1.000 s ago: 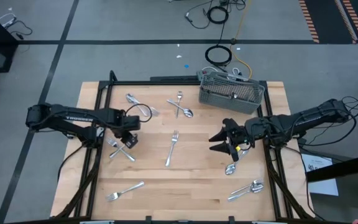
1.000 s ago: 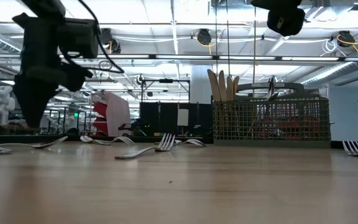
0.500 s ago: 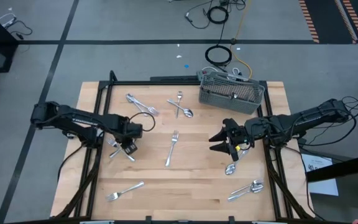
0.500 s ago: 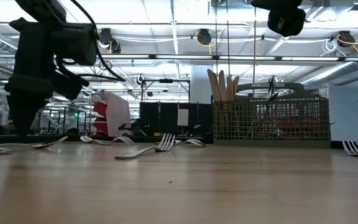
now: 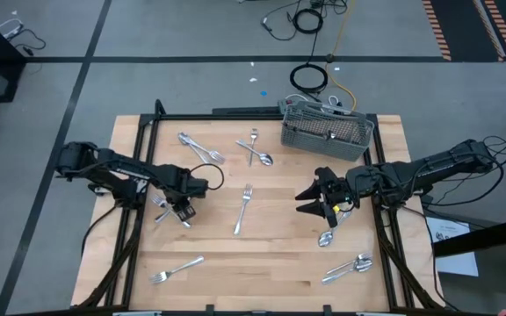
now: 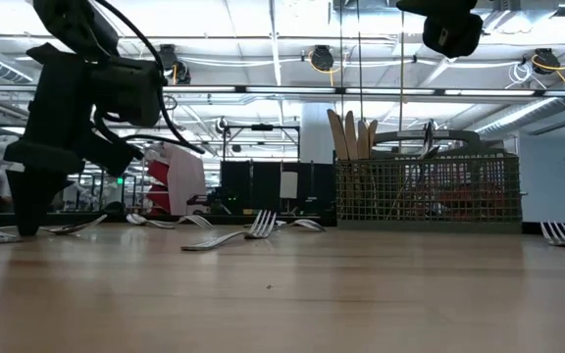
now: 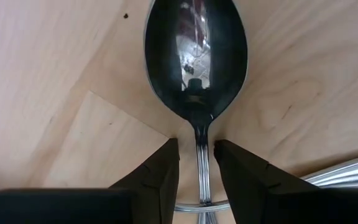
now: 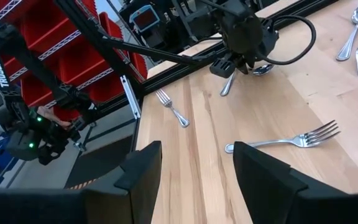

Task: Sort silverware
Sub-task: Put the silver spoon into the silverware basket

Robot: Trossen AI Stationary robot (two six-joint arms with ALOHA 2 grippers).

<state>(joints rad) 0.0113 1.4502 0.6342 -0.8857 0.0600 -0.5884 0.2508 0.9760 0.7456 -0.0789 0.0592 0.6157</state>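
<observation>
Silverware lies scattered on the wooden table [image 5: 279, 263]. My left gripper [image 5: 183, 210] points straight down at the table's left. It is open, one finger on each side of the neck of a spoon [image 7: 196, 56] that lies flat on the wood, bowl up. That spoon crosses a fork [image 5: 163, 211]. My right gripper [image 5: 309, 198] hangs open above the table's right half with nothing between its fingers [image 8: 142, 180]. A fork [image 5: 242, 209] lies at the middle. My left gripper comes from above with its fingers [image 7: 160, 177] across the spoon's neck [image 7: 202, 155], just behind the bowl. A narrow gap shows on one side. Whether the other finger touches the neck, I cannot tell. The spoon lies flat on the table.
A grey mesh caddy [image 5: 326, 133] stands at the far right, with wooden utensils upright in it [image 6: 351, 132]. More pieces lie at the far left [image 5: 197, 147], far middle [image 5: 256, 151], front left [image 5: 177, 268], front right [image 5: 348, 268] and under the right arm [image 5: 327, 236].
My left gripper has sunk toward the table over the spoon, drifting a little toward the near edge, its fingers the same distance apart. The silverware has kept its place.
</observation>
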